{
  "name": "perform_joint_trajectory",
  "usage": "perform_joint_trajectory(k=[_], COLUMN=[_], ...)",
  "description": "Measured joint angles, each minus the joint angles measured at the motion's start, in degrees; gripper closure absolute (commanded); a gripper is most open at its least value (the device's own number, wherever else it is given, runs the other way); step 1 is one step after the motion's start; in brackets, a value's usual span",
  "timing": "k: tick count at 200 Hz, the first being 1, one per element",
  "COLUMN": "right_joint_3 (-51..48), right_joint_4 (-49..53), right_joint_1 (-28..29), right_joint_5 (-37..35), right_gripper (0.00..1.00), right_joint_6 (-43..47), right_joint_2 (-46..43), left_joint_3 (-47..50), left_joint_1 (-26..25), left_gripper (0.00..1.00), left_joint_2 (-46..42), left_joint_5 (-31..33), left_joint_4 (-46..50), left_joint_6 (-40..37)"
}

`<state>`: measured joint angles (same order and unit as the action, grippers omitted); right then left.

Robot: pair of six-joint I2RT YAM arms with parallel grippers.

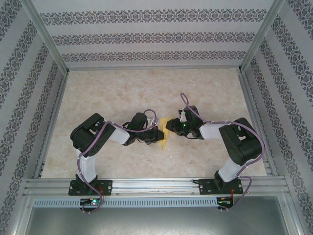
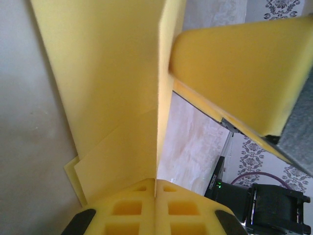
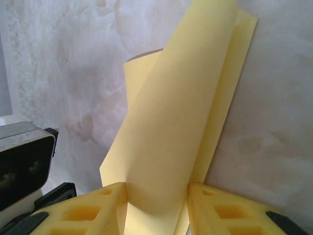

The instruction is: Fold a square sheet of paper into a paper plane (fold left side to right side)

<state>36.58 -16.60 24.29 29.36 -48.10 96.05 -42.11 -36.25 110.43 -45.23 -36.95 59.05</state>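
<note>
At table centre: the square sheet of paper [image 1: 164,134], thin, matte, pale yellow, creased narrow, one flap curling upward.
Left gripper [image 2: 155,190]: yellow grid-moulded foam pads pressed together on the sheet's raised edge.
Right gripper [image 3: 157,210]: pads apart, curled flap between.
Table [image 1: 122,93]: beige, marbled.

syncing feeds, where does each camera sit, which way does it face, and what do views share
Top external: above and behind the bases, looking down at the marbled beige table; both arms, left gripper and right gripper meeting at the thin pale-yellow paper sheet.
Left wrist: on the left arm, looking along its shut yellow fingers at the pinched sheet.
Right wrist: on the right arm, looking between its parted yellow fingers at a curled flap.
Shared: all three show the sheet and table.
</note>
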Motion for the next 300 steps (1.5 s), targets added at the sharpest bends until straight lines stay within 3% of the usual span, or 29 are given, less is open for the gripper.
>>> perform_joint_trajectory(k=[145,231,300], right_joint_3=[3.87,4.68,4.94], right_joint_4=[5.64,7.34,7.85], right_joint_1=[0.76,1.11,1.11], right_joint_5=[-1.07,-1.95,-1.97], right_gripper=[0.65,0.65,0.65], right_joint_6=[0.11,0.46,0.59], right_joint_2=[2.05,2.16,2.25], left_joint_3=[1.11,-2.08,-3.52], left_joint_1=[1.40,3.02,3.06], left_gripper=[0.68,0.69,0.88], left_joint_2=[-3.15,-1.31,0.55], left_joint_5=[1.31,1.92,2.27], left_joint_4=[1.07,3.52,5.51], left_joint_6=[-0.42,-1.92,-3.98])
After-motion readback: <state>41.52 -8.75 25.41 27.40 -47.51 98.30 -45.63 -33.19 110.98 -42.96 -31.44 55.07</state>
